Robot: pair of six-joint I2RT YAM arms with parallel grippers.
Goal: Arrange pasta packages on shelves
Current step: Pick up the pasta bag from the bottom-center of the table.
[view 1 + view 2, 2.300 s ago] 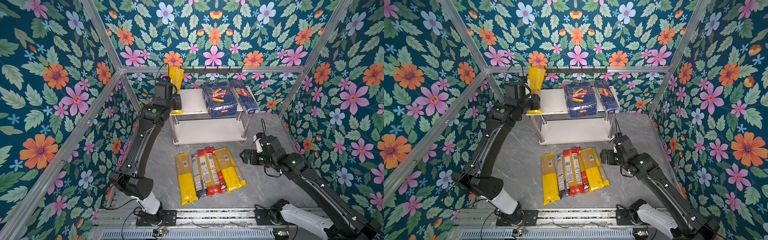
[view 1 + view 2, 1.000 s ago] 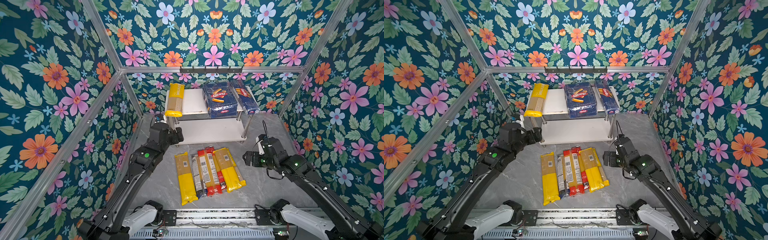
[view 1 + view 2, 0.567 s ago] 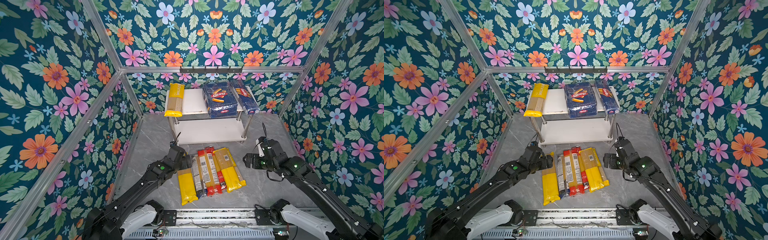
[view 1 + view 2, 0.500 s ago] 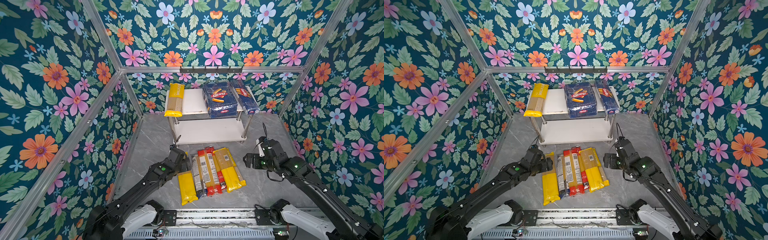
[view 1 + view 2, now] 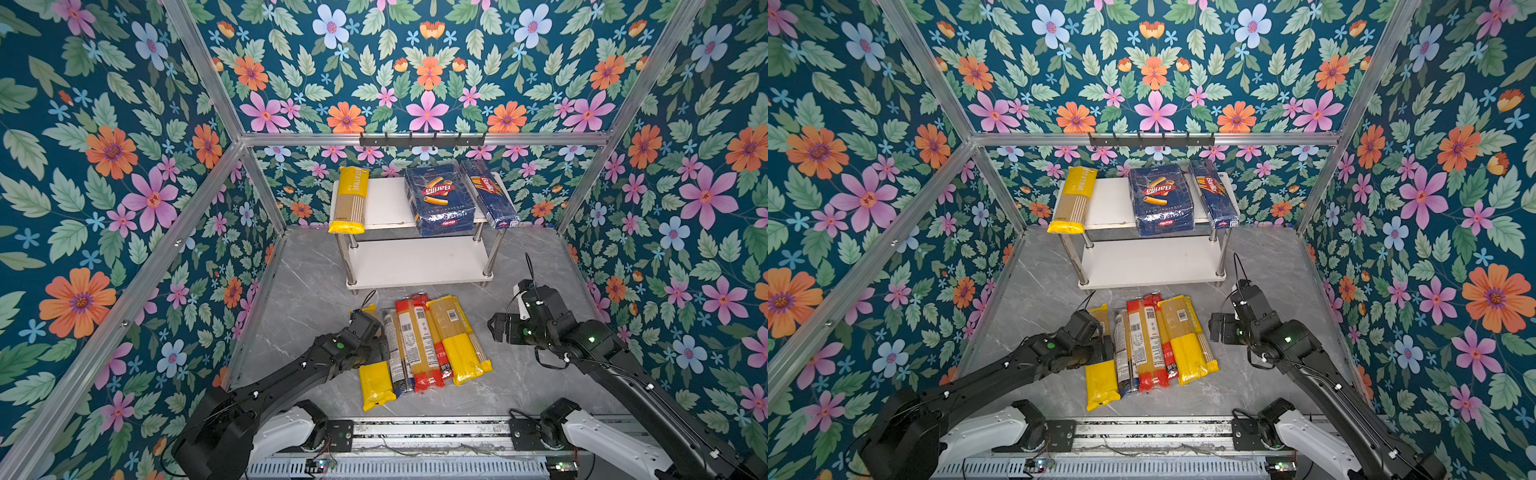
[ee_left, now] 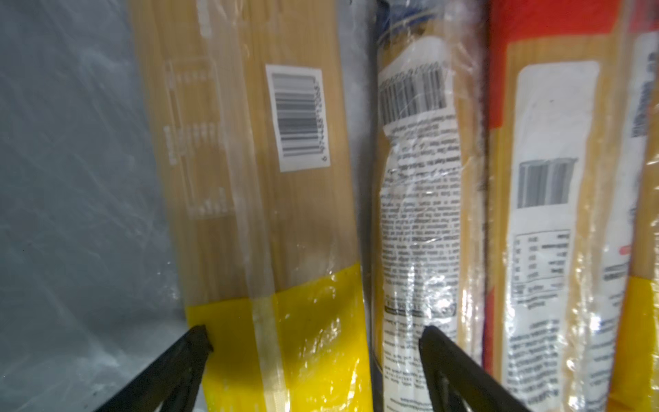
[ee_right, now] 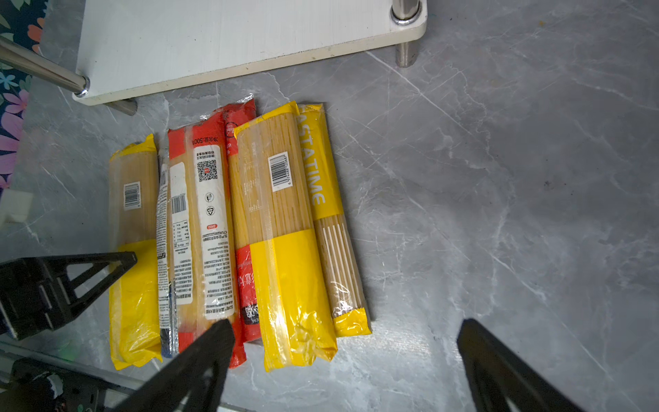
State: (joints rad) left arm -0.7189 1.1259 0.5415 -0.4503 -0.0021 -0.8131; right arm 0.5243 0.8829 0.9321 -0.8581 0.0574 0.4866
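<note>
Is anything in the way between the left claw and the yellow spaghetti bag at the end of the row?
Nothing visible. The open left claw is right over the yellow spaghetti bag, one finger on each side, with the clear bag close beside.

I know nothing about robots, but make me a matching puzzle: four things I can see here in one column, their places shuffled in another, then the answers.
Things:
1. wide dark-blue rigatoni bag
2. long yellow spaghetti bag up on the rack
3. red spaghetti bag
4. left gripper

Places:
A. top board, left end
B. straddling a yellow pack on the floor
C. top board, middle
D. floor pile, middle

Pairs: 1-C, 2-A, 3-D, 4-B
</note>
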